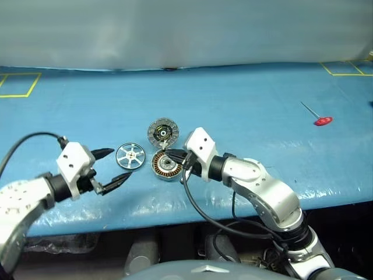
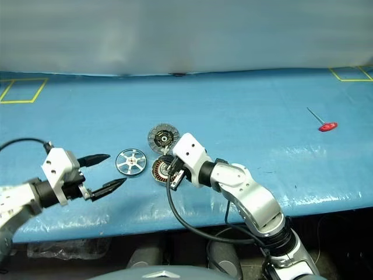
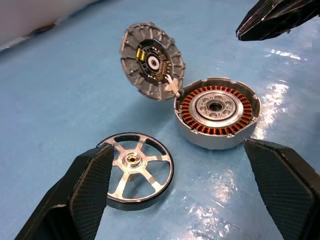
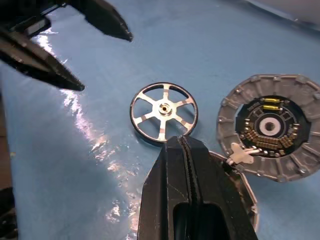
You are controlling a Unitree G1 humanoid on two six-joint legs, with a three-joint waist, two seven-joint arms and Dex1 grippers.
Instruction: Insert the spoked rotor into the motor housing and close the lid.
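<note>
No readable writing shows on any part. On a blue worktop (image 1: 245, 93), near its front edge, the spoked rotor (image 1: 129, 156) lies flat beside the motor housing (image 1: 168, 165), whose lid (image 1: 162, 132) tilts open behind it. The left gripper (image 1: 116, 166) hovers, fingers spread wide, empty. The right gripper (image 1: 174, 158), fingers closed together, hovers near the housing.

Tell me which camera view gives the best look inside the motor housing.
The left wrist view: the motor housing sits unobstructed, showing its copper windings and silver centre. In both eye views it is small, with the right pincer hovering near it. In the right wrist view that pincer's shut fingers hide most of it.
</note>
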